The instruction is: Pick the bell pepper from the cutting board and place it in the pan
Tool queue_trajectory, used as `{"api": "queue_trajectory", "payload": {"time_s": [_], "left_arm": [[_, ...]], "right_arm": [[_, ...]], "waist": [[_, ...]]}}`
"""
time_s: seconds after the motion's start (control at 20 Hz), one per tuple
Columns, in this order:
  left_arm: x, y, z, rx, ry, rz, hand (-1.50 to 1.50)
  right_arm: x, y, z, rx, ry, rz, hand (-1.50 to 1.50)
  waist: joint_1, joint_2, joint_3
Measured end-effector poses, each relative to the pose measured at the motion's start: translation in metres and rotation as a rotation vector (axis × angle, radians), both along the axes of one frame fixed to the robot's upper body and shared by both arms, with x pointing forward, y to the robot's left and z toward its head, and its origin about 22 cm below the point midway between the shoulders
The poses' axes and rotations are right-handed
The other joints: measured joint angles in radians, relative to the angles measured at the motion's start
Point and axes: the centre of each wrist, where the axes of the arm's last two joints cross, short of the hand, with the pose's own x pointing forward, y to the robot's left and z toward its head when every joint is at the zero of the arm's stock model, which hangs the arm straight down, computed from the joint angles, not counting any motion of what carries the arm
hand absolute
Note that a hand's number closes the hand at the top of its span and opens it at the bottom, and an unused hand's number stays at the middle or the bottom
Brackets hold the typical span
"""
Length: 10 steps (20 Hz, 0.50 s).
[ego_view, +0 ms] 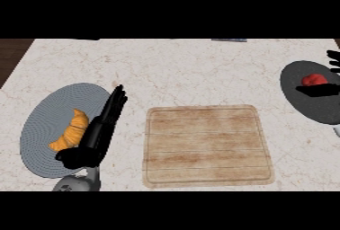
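Nearest the camera, the wooden cutting board (208, 145) is seen bare, while the red bell pepper (314, 80) already lies in the dark pan (306, 101) at the far right, so the placing step is judged nearly done and only a withdrawal of the right hand (334, 61) is called for. That hand is cut off by the right edge and whether anything is held cannot be told; the left hand (100, 128) is rested with straight fingers, holding nothing, beside the grey plate (46, 117) bearing a croissant (70, 131).

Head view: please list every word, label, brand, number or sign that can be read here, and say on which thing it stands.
None: no readable text in this view.
Wooden square cutting board: only wood grain.
Round grey-blue plate, orange croissant: unmarked.
Dark round pan, red bell pepper: unmarked.
Black hands, left and right: no markings.
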Motion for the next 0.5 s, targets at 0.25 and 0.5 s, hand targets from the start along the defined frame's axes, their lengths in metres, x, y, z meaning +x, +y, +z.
{"api": "queue_trajectory", "payload": {"time_s": [0.25,0.5], "left_arm": [[0.0,0.002,0.002,-0.009,0.007,0.007,0.0],[-0.003,0.003,-0.006,-0.006,0.019,0.021,0.0]], "right_arm": [[0.003,0.0,0.005,0.097,-0.183,-0.002,-1.5],[-0.008,-0.018,0.004,0.215,-0.309,-0.017,-1.5]], "waist": [[-0.007,-0.002,0.001],[-0.025,-0.008,0.0]]}}
